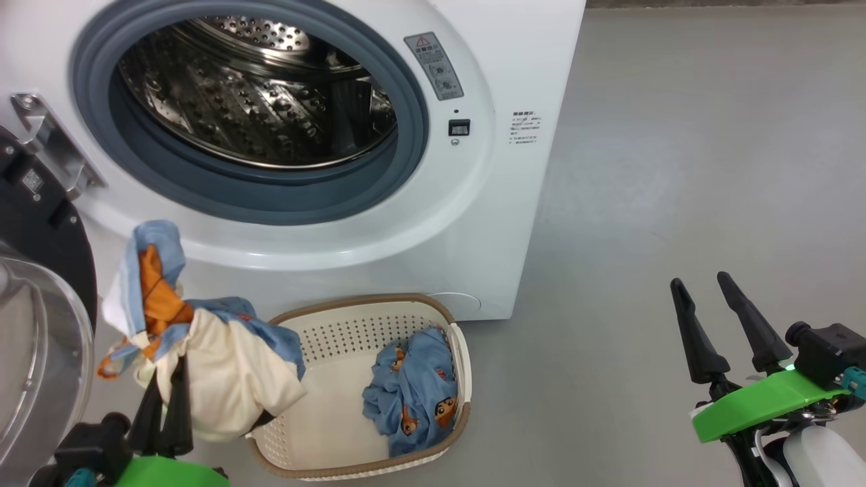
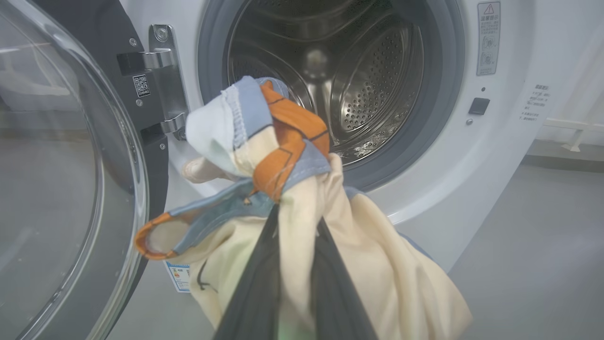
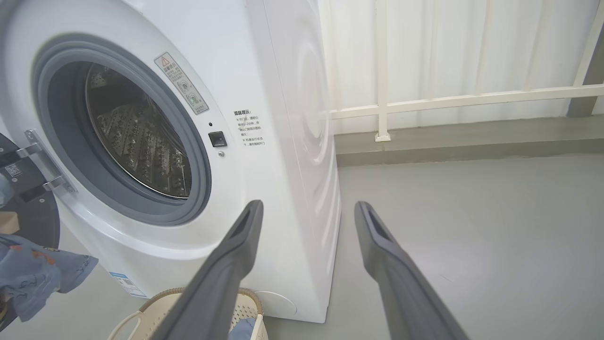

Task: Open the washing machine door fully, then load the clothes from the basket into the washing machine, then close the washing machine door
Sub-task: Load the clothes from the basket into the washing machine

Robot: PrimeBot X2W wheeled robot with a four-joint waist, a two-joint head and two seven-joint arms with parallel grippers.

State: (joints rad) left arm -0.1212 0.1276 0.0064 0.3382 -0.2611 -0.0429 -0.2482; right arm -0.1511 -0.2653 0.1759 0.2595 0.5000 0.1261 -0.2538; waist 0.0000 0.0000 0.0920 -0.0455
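Far left: the large round glossy black washing machine door w/ bulging clear glass window (image 1: 37,318) stands swung wide on its steel hinge (image 1: 54,145), so I'd call step one done.

Next over, my left end effector (image 1: 168,399) is clamped on a bundle of clothes (image 1: 223,372): light blue printed fabric w/ orange-brown patches, plus a plain cream-white cloth. The bundle hangs off the floor, over the basket's left edge and in front of the machine's lower front. From the left wrist cam it sits low-left of the opening, not yet past the grey-blue rubber gasket (image 1: 399,169).

Centre: the big white boxy front-loading washing machine (image 1: 487,223). Its steel perforated drum (image 1: 257,101) looks empty, as far as I can see in.

Below it, the small cream-white perforated plastic basket w/ brown woven-look rim (image 1: 358,299) sits on the floor just beside the machine's front. One more light blue garment w/ small cartoon figures (image 1: 413,392) lies in its right half.

Far right: my right end effector (image 1: 700,281) has its fingers apart and holds nothing, well away over the grey floor (image 1: 676,169).

Left to do, by my read: drop this bundle in, fetch the last garment, shut the door. Approx. a third through.
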